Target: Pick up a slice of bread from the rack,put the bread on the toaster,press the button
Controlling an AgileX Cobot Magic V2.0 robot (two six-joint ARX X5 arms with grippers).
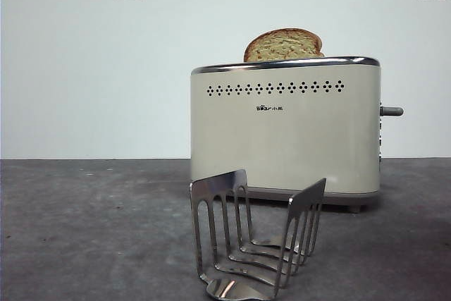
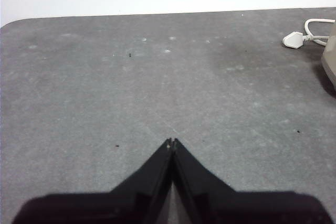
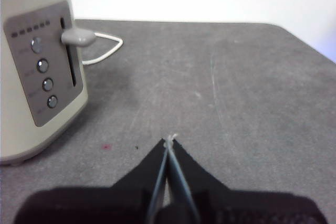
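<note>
Steel rack up front, bread already in the toaster behind.

Nearest stands the rack (image 1: 257, 244), holding nothing, on the grey table (image 1: 84, 230); just behind it the toaster (image 1: 285, 139) carries the slice of bread (image 1: 284, 45) poking up from its top slot, the button (image 1: 392, 111) jutting from its narrow end. Left gripper (image 2: 172, 141) and right gripper (image 3: 170, 139) both hover over bare tabletop, jaws pressed together, gripping nothing.
</note>
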